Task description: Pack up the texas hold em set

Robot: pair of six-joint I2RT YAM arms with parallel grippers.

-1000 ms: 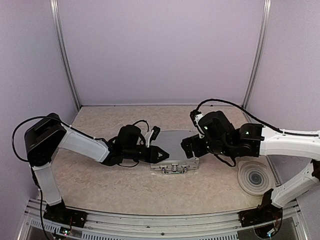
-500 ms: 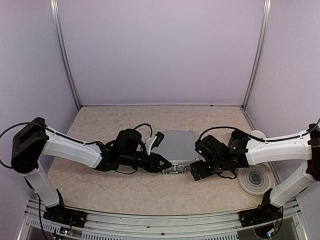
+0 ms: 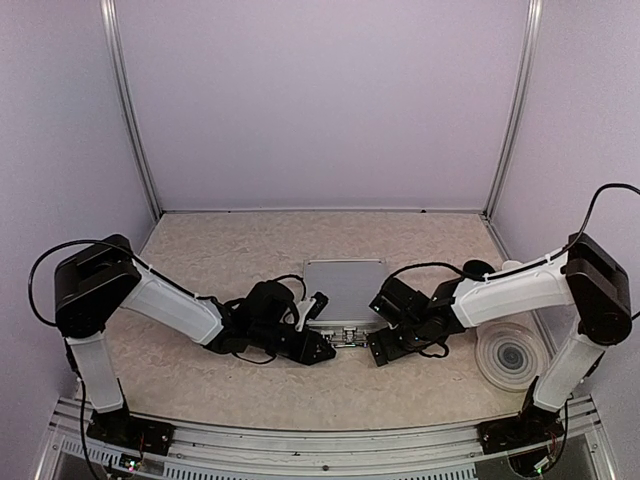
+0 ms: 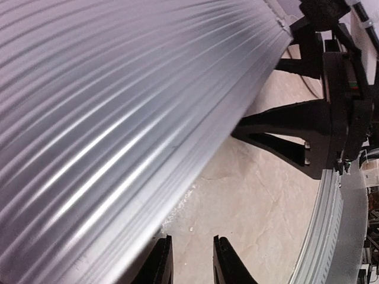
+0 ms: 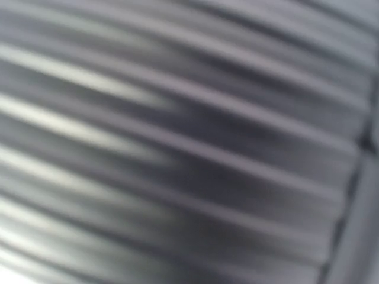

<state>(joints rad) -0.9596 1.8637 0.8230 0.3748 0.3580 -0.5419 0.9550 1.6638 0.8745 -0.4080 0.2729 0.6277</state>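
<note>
The closed ribbed silver case (image 3: 345, 288) is lying mid-way across the table (image 3: 230, 250). The left gripper (image 4: 191, 242) is hovering by its front edge, fingers narrowly parted and gripping nothing. The right gripper (image 3: 378, 349) is standing spread wide.

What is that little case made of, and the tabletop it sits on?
The case looks like aluminium: silver, ribbed, with bright glints along the ridges. The tabletop looks like beige mottled stone or a laminate imitating it; which, I cannot tell.
</note>
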